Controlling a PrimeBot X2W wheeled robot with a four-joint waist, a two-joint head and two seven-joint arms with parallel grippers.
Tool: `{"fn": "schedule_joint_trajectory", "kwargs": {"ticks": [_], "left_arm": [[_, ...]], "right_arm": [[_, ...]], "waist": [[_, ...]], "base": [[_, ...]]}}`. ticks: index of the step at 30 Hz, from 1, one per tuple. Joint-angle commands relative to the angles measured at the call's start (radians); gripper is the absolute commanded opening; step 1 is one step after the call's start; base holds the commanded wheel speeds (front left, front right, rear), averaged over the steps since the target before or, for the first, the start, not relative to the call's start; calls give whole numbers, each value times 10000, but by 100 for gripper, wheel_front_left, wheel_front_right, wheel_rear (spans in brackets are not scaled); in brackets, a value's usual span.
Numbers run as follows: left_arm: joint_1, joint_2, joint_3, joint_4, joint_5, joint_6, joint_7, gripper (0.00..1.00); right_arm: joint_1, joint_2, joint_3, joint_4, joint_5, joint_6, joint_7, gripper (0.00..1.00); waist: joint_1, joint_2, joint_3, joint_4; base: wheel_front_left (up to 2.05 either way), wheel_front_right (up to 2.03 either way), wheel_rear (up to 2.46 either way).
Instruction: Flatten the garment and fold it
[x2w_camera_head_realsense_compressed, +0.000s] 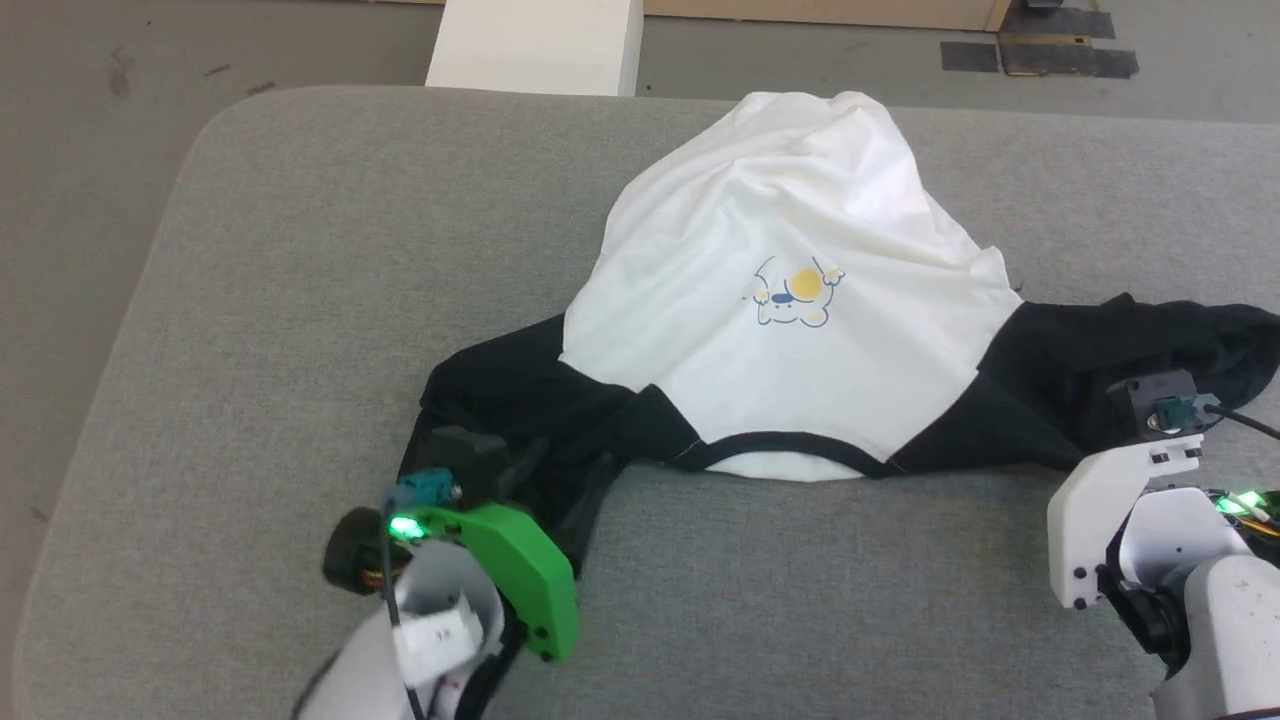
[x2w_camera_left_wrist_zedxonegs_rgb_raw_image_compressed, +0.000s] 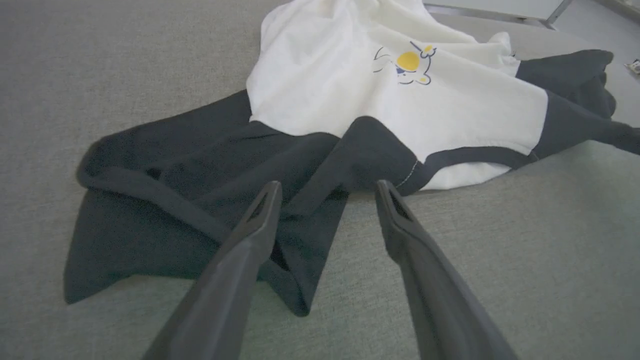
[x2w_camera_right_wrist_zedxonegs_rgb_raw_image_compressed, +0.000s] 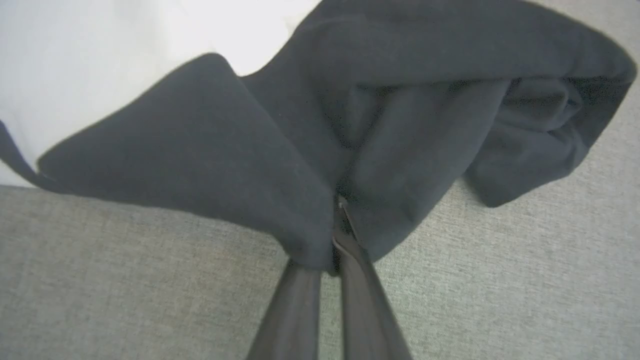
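Observation:
The garment (x2w_camera_head_realsense_compressed: 780, 220) lies crumpled on the grey table (x2w_camera_head_realsense_compressed: 300, 250), collar (x2w_camera_head_realsense_compressed: 790, 445) toward me. Its white body is bunched up at the far side, the cartoon print (x2w_camera_head_realsense_compressed: 797, 292) faces up, and a black sleeve spreads to each side. My left gripper (x2w_camera_left_wrist_zedxonegs_rgb_raw_image_compressed: 327, 187) stands open just above the wrinkled left sleeve (x2w_camera_left_wrist_zedxonegs_rgb_raw_image_compressed: 165, 170), one finger over the cloth and the other beside the shoulder seam; it also appears in the head view (x2w_camera_head_realsense_compressed: 565, 475). My right gripper (x2w_camera_right_wrist_zedxonegs_rgb_raw_image_compressed: 340, 225) is shut on a fold of the right sleeve (x2w_camera_right_wrist_zedxonegs_rgb_raw_image_compressed: 425, 125), which puckers around the fingertips. Its white wrist housing (x2w_camera_head_realsense_compressed: 1120, 500) sits at the table's right.
A white block (x2w_camera_head_realsense_compressed: 535, 45) stands on the floor beyond the table's far edge. Dark tape patches (x2w_camera_head_realsense_compressed: 1065, 50) mark the floor at the back right. The table's rounded left corner (x2w_camera_head_realsense_compressed: 215, 120) is far from the garment, with bare grey surface between.

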Motion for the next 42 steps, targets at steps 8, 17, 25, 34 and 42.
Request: {"fn": "schedule_joint_trajectory", "kwargs": {"ticks": [8,17,25,34,42], "left_arm": [[-555,177,89,750,-179,348,1099,100],[-548,117,166,930,-433,343,872,0],[-635,47,289,506,-719,225,348,0],[-1661,186,865,-699,-1276,8,-232,0],[-4094,789,1481,-958,-1635,-201,-293,0]], "right_arm": [[-65,123,14,-4,138,-17,-38,0],[-119,157,-95,-16,128,-17,-123,0],[-259,186,-136,11,180,-17,-242,0],[-1346,-117,-426,-1091,1814,-17,7,0],[-3317,-607,-723,-1943,4436,-17,1314,0]], "waist": [[0,0,176,-284],[0,0,351,-358],[0,0,234,-314],[0,0,-424,-562],[0,0,-1203,-937]], "base": [[0,0,0],[0,0,0],[0,0,0],[0,0,0],[0,0,0]]}}
